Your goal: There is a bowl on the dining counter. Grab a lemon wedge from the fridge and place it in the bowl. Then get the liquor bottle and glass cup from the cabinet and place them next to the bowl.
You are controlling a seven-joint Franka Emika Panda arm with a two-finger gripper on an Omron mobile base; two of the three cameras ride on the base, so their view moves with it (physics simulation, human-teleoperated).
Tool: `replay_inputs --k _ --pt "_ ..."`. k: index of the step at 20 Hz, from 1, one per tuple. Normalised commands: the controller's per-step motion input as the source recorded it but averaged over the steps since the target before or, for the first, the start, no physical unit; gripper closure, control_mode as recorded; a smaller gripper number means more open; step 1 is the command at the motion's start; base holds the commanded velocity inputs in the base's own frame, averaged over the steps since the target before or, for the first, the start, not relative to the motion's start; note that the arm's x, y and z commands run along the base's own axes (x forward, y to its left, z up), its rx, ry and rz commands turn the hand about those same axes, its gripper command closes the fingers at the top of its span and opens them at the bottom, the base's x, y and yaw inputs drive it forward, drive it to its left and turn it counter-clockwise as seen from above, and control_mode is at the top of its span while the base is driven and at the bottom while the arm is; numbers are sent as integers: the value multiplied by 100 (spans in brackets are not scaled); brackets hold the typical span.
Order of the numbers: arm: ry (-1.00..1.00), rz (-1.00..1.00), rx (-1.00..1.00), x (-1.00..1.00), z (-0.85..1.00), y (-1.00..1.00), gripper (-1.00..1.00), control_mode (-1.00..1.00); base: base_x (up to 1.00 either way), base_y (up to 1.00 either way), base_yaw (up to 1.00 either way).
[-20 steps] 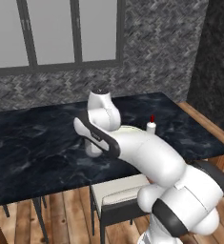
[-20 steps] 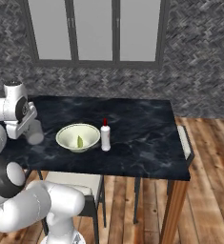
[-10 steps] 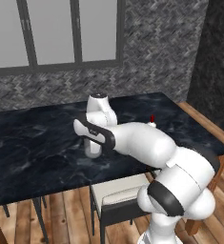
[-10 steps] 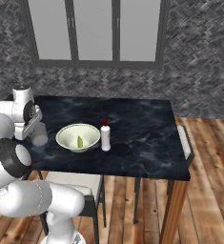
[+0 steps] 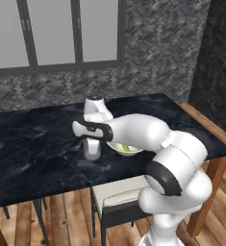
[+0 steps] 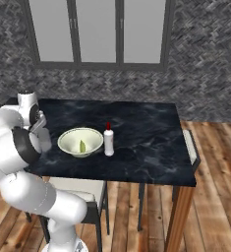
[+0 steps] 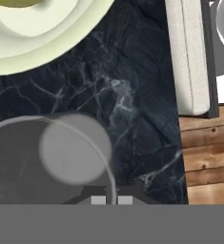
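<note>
On the dining counter (image 6: 146,142) stands the cream bowl (image 6: 80,141) with the lemon wedge (image 6: 82,146) inside it. The liquor bottle (image 6: 108,141) is upright just right of the bowl. My gripper (image 6: 41,129) is shut on the rim of the glass cup (image 6: 44,140), left of the bowl, at or just above the marble. In the left base view the glass cup (image 5: 92,149) hangs under the gripper (image 5: 91,139), and my arm covers part of the bowl (image 5: 125,150). The hand view looks down into the glass cup (image 7: 51,152), with the bowl (image 7: 46,28) close beyond it.
A chair with a cream seat (image 6: 82,194) is pushed under the counter's near edge, right below my arm; its cushion (image 7: 189,57) also borders the marble in the hand view. A stone wall with windows backs the counter. Wooden floor lies to the right.
The glass cup in my gripper has edged slightly toward the bowl. My arm's elbow has swung toward the counter.
</note>
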Motion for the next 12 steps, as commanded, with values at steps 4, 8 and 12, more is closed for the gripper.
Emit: replay_inputs --k 4,8,12 --pt "1 -2 -5 25 -1 0 100 -100 0 0 0" --pt "0 -2 -5 23 0 0 100 -100 0 0 0" --pt "0 -2 -5 14 -3 0 100 -100 0 0 0"
